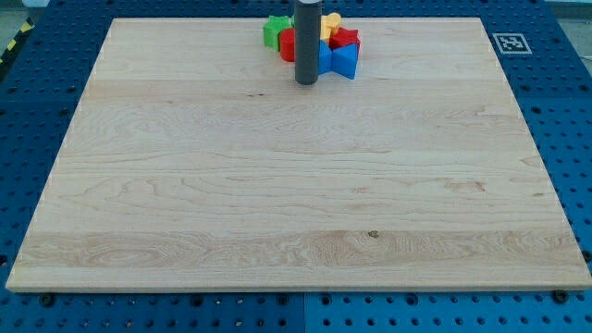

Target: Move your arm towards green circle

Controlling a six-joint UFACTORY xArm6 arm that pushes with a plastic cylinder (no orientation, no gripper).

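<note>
A pale wooden board [296,185] was shown on a blue perforated table [37,111]. A dark grey rod came down from the view's top, and my tip [306,81] was set on the board just below a tight cluster of small blocks near the top edge. No gripper was fitted. A green block [272,31], its shape unclear, was seen at the cluster's left, just left of the rod. Red [344,39], blue [343,60] and yellow [330,23] blocks were packed to the right.
</note>
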